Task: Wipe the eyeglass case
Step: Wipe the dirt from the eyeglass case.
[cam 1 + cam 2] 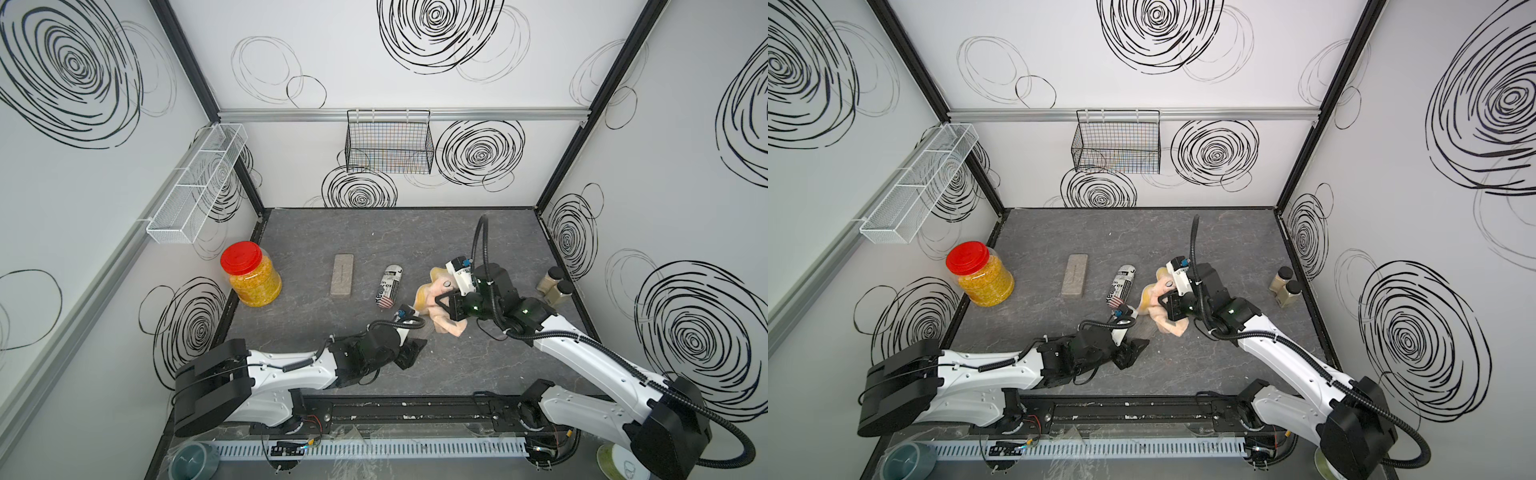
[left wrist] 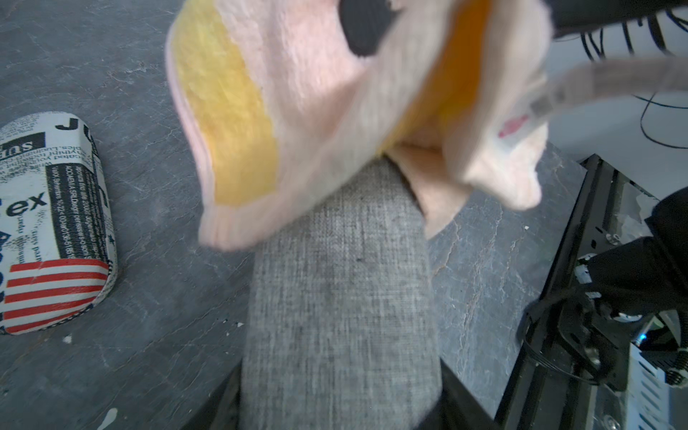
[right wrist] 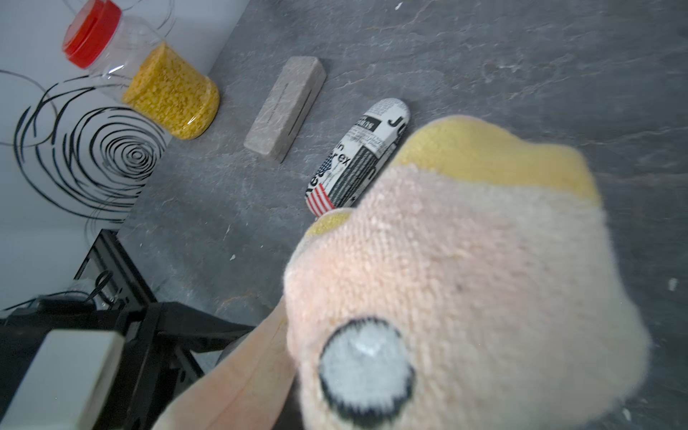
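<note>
- Here, three cases in all: a newspaper-print case (image 1: pixel 388 286) lies on the table (image 1: pixel 415 241). A beige flat case (image 1: pixel 343 275) lies just to its left. The grey fabric case (image 2: pixel 338 298) sits near its striped end, on its right.
- Left gripper (image 1: pixel 411 353): in the left wrist view its fingers (image 2: pixel 219 405) pinch one end of the grey fabric case.
- One pink-and-yellow cloth (image 1: pixel 424 295), right of the newspaper-print case, drapes over the grey fabric case's far end.
- Right gripper (image 1: pixel 445 300): its fingers are buried in the cloth and clamped on it.
- One red-lidded jar (image 1: pixel 251 276) of yellow grains stands well left of the newspaper-print case.
- Two dark-capped bottles (image 1: pixel 549 279) stand side by side, well to its right.
- Two baskets hang on the walls: a black wire basket (image 1: pixel 388 143) beyond the newspaper-print case and a white wire basket (image 1: pixel 199 183) off to its left.
</note>
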Robot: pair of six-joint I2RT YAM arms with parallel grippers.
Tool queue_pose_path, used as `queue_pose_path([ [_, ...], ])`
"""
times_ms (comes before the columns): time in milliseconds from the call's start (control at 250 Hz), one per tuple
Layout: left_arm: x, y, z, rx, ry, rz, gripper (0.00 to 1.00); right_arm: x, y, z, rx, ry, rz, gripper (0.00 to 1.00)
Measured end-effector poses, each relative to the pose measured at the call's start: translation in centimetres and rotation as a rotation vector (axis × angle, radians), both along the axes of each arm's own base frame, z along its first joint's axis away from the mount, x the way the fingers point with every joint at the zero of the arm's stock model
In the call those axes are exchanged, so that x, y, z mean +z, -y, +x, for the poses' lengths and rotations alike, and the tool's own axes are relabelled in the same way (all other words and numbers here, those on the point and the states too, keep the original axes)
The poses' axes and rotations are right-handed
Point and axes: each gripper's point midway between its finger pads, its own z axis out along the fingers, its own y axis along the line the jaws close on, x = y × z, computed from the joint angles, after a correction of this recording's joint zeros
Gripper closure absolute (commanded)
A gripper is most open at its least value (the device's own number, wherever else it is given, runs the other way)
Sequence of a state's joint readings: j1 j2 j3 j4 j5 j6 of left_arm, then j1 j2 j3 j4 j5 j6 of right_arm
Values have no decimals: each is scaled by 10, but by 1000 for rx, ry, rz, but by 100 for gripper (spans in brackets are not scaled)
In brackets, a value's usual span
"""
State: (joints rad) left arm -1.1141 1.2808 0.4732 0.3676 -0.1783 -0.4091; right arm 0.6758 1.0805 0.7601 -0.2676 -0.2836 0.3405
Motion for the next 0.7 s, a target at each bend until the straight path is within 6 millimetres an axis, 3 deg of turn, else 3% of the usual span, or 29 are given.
queue_pose_path([
  [96, 0, 0, 1, 1, -1, -2, 42, 0, -10, -10, 52, -11, 23, 100],
  [212, 0, 0, 0, -1, -2, -1, 42, -4, -7, -9, 35, -9, 6, 100],
  [547, 3, -4, -2, 6, -11, -24, 42, -15, 41, 28, -209, 7, -103, 100],
  [703, 3, -5, -2, 6, -25, -26, 42, -11, 25, 18, -152, 21, -91, 100],
])
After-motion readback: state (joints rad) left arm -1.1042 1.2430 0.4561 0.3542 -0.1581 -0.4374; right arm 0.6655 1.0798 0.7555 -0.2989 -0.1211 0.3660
